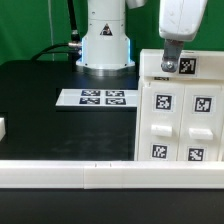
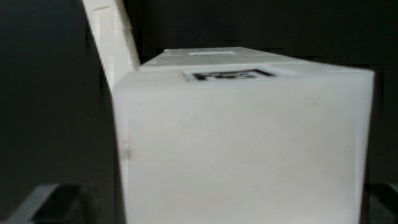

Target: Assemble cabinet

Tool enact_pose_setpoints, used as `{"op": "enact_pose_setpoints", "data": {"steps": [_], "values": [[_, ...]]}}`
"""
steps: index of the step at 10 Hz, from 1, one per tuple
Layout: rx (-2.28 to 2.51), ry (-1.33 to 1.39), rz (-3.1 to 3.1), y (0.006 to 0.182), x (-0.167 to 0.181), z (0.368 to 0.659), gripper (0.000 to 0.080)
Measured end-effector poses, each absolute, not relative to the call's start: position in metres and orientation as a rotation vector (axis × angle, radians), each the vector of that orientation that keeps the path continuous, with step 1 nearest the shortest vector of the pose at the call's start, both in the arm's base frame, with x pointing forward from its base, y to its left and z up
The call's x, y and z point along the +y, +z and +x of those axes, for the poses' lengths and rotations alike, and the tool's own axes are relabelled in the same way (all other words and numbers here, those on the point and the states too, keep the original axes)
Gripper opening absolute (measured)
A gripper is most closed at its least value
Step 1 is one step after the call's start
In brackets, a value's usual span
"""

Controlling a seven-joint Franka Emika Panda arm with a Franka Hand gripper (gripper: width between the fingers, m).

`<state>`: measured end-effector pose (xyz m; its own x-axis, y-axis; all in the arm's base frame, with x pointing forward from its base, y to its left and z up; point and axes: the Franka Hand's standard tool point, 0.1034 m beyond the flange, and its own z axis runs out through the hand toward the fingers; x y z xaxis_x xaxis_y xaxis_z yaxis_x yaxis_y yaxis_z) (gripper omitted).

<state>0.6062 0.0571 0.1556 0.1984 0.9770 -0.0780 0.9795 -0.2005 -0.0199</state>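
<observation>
So going from the exterior view's left: there's a small white block (image 1: 2,128) poking in at the edge, sitting on the black table (image 1: 40,110), which looks matte and dark. Further along is the marker board (image 1: 97,98), thin, flat and white with two rows of black-and-white tags on it. Behind that is the arm's base (image 1: 106,40), chunky and rounded, glossy white plastic. Across the front runs a long white rail (image 1: 100,174), straight and square-edged. On the exterior view's right the arm comes down from the top of the frame, wrist pointing straight down, with the gripper (image 1: 171,62) right at the top front edge of the cabinet (image 1: 180,115). The cabinet is a big boxy white plastic thing, smooth, with square tags on its paneled face, standing on the table just behind the rail. The wrist view is basically filled with the cabinet (image 2: 240,140), a plain white face with one tag on top, a bit blurry. Fingers appear to be around the cabinet's edge, but they're open, not actually clamped.
</observation>
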Motion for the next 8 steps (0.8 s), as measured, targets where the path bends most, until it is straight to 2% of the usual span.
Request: {"op": "enact_pose_setpoints", "data": {"steps": [4,8], "values": [[1.897,-0.113,2.457,0.1551,0.0560,0.6062,0.0565],[1.390,-0.099,2.763,0.1551,0.0575,0.6059,0.0566]]}}
